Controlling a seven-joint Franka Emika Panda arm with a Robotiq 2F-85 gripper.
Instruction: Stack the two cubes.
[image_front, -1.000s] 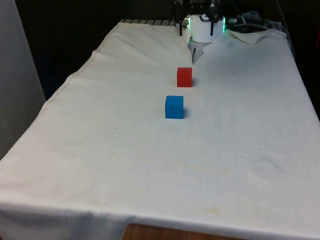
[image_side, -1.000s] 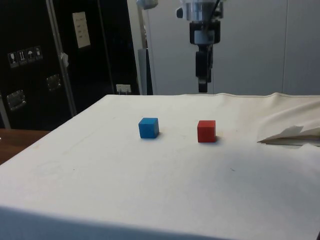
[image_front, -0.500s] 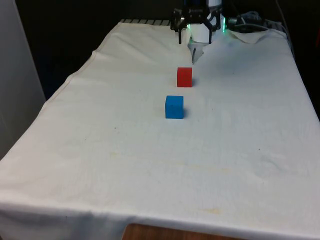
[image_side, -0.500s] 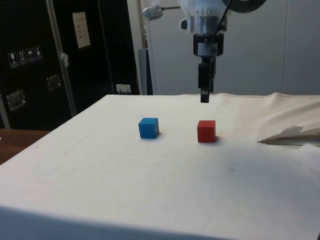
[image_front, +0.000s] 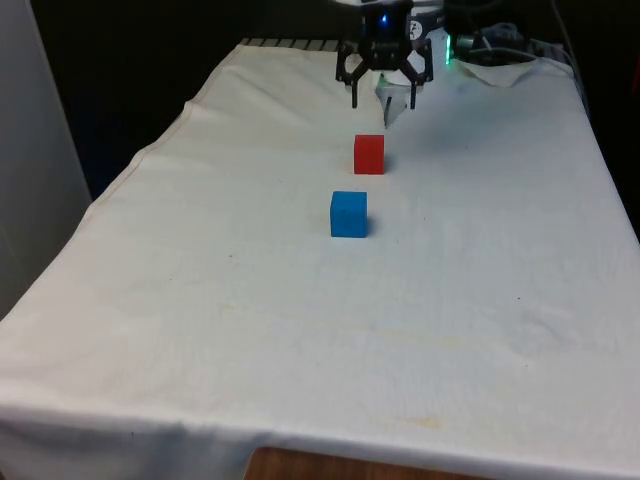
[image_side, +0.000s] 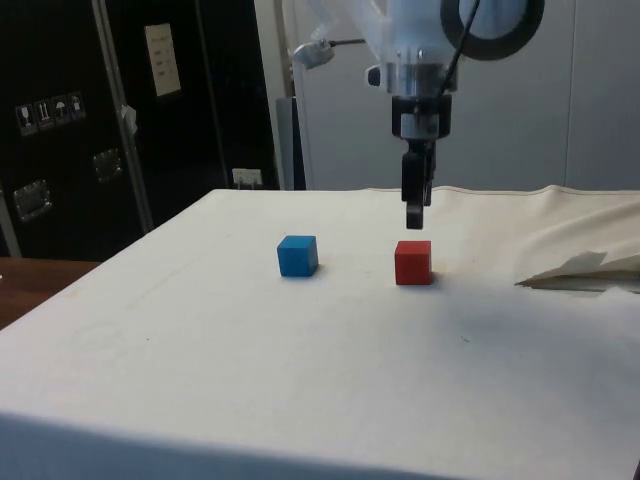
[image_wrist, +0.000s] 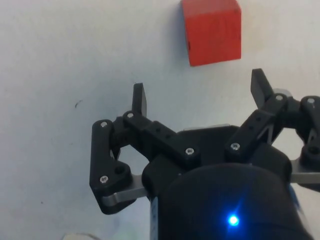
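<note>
In the side view, the small blue cube with matte, plain faces (image_side: 298, 255) sits to the left of the small red cube with the same matte finish (image_side: 413, 262), the two well apart on the desk under its white cloth (image_side: 250, 360). Taking the red cube as the landmark: in the front view the blue cube (image_front: 349, 214) lies on its near side, toward the camera, and the black two-finger pincer (image_front: 382, 100) hangs above and a little beyond the red cube (image_front: 369, 154), not touching it. From the side the pincer (image_side: 415, 217) ends just over the red cube's top face. The wrist view shows the pincer (image_wrist: 200, 97) with its fingers spread wide and nothing between them, the red cube (image_wrist: 212, 31) lying ahead of the fingertips rather than between them.

Both cubes look rigid, light and sharp-edged, likely wood or hard foam, so they should neither deform nor break under a firm squeeze. The flat faces may be a little slick, so the hold is best taken on two opposite vertical faces, around mid-height, fingers square to the faces to stop twisting. The red cube sits slightly turned relative to the fingers in the wrist view, so a small wrist rotation seems needed first
</note>
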